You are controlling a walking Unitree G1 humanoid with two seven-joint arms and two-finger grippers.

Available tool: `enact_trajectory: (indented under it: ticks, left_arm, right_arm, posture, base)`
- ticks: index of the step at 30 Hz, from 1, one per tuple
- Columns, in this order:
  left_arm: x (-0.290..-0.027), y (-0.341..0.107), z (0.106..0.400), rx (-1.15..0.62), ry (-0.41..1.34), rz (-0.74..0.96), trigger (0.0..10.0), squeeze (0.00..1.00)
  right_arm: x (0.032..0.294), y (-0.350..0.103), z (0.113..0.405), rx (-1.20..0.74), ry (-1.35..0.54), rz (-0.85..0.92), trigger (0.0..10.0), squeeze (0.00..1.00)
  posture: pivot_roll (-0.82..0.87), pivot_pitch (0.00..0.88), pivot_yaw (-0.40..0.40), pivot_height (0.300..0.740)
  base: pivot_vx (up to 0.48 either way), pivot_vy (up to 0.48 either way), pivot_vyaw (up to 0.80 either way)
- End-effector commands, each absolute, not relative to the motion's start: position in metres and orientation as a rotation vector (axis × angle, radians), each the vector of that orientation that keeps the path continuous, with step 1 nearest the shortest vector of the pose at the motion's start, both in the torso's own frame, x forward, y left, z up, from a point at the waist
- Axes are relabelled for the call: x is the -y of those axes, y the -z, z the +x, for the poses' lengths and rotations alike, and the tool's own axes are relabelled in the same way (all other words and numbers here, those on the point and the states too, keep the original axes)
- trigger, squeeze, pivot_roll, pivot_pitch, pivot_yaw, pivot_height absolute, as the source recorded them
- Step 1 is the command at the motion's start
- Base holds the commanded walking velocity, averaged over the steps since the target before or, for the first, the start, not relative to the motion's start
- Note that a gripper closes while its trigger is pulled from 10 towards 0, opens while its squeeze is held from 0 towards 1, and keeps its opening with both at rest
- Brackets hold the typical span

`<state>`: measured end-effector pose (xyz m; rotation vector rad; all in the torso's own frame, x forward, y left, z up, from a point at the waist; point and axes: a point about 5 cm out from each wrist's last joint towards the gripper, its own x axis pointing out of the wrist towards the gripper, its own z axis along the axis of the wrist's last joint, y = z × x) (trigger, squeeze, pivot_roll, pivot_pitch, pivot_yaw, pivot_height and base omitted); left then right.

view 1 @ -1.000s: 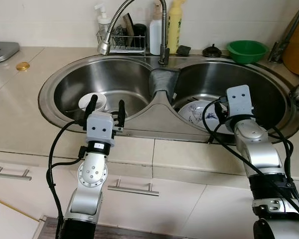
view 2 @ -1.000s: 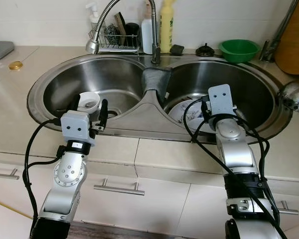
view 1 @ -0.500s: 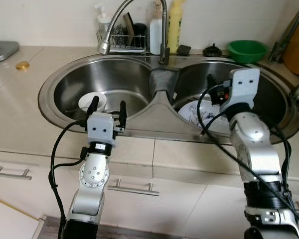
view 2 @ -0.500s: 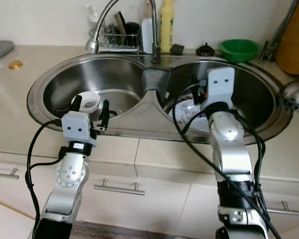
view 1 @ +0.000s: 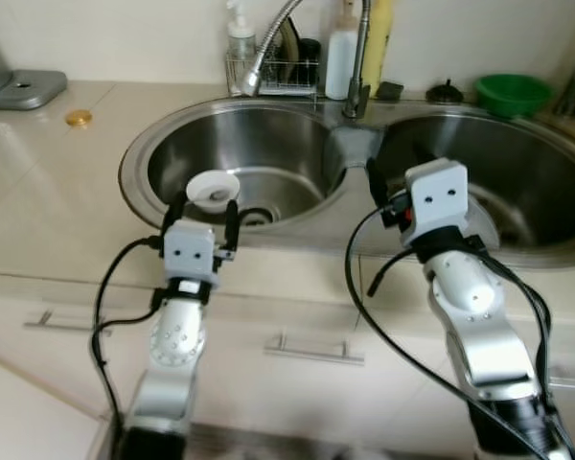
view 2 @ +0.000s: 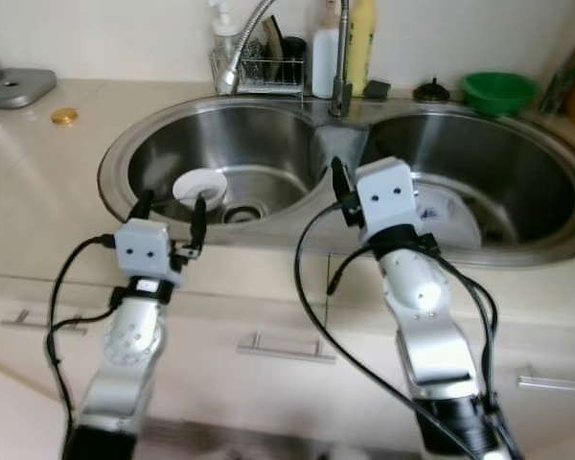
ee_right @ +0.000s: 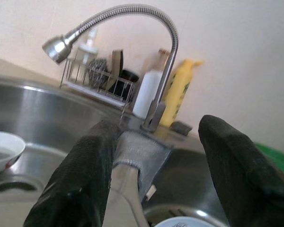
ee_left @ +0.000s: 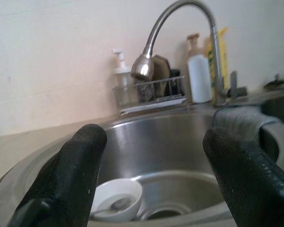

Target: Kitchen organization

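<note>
fingers [ee_left: 75, 175] of left gripper [view 1: 203, 203] spread wide and empty, right gripper [ee_right: 156, 175] same, white bowl [view 1: 213, 189] upright in left sink [view 1: 297, 158], gray rag [ee_right: 137, 153] draped over divider

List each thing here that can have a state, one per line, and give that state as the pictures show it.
left gripper: open, holding nothing, at the left basin's near rim
right gripper: open, holding nothing, over the sink divider
white bowl: upright in the left basin, a spoon inside
faucet: no water running, spout over the left basin
grey cloth: draped over the divider
green bowl: upright on the counter
</note>
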<state>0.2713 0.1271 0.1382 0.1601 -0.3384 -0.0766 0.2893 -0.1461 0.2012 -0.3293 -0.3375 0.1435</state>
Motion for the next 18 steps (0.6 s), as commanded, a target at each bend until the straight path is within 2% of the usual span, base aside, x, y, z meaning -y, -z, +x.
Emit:
enact_trajectory:
  ticks: [1, 13, 18]
  left_arm:
    - [-0.1340, -0.1401, 0.2702, 0.344, 0.056, 0.173, 10.0, 0.00]
    - [-0.1345, -0.1410, 0.2699, 0.348, 0.053, 0.172, 10.0, 0.00]
    - [-0.1348, -0.1416, 0.2696, 0.355, 0.053, 0.187, 10.0, 0.00]
  right_arm:
    - [0.1410, -0.2099, 0.2873, 0.388, -0.155, -0.333, 10.0, 0.00]
    - [0.1416, -0.2098, 0.2864, 0.400, -0.143, -0.342, 10.0, 0.00]
    - [0.1427, -0.2102, 0.2863, 0.403, -0.134, -0.343, 10.0, 0.00]
  posture:
    - [-0.16, 0.000, -0.012, 0.740]
    - [-0.16, 0.000, -0.007, 0.740]
    - [-0.17, 0.000, -0.007, 0.740]
  base:
    - [0.000, 0.480, 0.00]
    - [0.000, 0.472, 0.00]
    - [0.000, 0.000, 0.00]
